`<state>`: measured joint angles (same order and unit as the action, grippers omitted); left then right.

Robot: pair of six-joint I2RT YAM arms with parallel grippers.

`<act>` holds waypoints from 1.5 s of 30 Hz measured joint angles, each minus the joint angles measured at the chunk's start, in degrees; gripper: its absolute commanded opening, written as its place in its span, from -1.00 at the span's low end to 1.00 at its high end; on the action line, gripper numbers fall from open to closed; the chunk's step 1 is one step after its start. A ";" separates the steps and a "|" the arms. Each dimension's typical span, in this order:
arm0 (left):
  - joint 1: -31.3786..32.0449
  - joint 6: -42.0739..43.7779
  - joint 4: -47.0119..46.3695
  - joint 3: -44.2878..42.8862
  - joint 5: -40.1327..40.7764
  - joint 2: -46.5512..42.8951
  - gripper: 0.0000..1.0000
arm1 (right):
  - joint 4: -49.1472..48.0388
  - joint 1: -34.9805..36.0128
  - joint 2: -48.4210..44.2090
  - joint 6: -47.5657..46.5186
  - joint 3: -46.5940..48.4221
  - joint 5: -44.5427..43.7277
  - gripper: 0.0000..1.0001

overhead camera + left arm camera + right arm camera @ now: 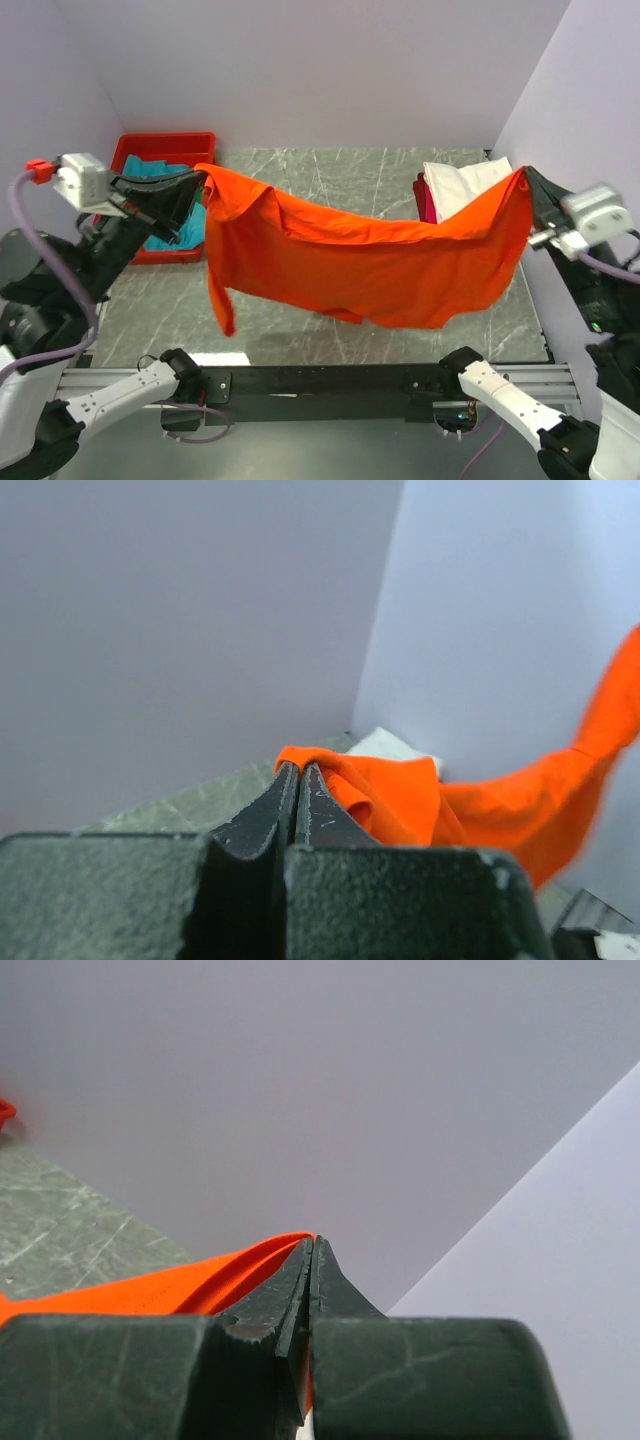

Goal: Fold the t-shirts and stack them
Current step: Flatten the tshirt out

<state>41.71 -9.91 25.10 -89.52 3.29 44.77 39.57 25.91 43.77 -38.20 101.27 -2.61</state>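
Far left: red tray [165,140] on the bench [150,300] at the far-left corner. There is a teal shirt [150,168] in it, partly hidden by my left arm.

The left end effector [200,180] is raised, just right of the tray. Its jaws are fully closed, pinching one top corner of the orange shirt [370,260]. The left wrist view agrees: the left end effector [298,770] has both fingers pressed together, with the orange shirt [400,800] bunched at the tips and trailing off right.

Middle: the orange shirt is held up off the bench, spread between my two end effectors. Its top edge sags in the centre and one sleeve dangles at the left. The lower edge hangs low over the middle of the bench. I can't tell whether it touches.

Far right: a white shirt [465,185] lies on a magenta shirt [425,200]. Both are on the bench and partly hidden behind the orange shirt.

The right end effector [527,175] is raised close to the right wall [580,90]. Its jaws are clamped tight on the other top corner. In the right wrist view the right end effector [310,1245] has no gap between its fingers. The orange shirt [150,1290] runs off left from the tips over the bench.
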 measured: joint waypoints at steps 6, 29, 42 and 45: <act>0.00 3.48 -6.29 6.12 11.76 3.56 -0.99 | -7.17 -0.48 6.40 -0.52 -6.47 -1.18 -1.00; -1.31 6.99 -7.65 5.68 1.55 -4.85 -0.99 | -10.64 -21.46 4.90 -2.08 -17.31 22.53 -1.00; -0.50 -27.50 3.76 55.04 -33.64 -20.63 0.96 | 25.55 -22.60 -8.26 -32.39 -56.33 23.56 0.37; -0.44 -27.06 5.11 46.29 -30.95 -21.66 0.88 | 24.00 -22.58 -6.38 -31.56 -54.75 25.35 0.41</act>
<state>41.28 -36.97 30.22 -43.22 -27.66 23.11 63.57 3.33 37.39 -69.76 46.52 22.74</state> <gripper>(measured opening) 0.967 0.696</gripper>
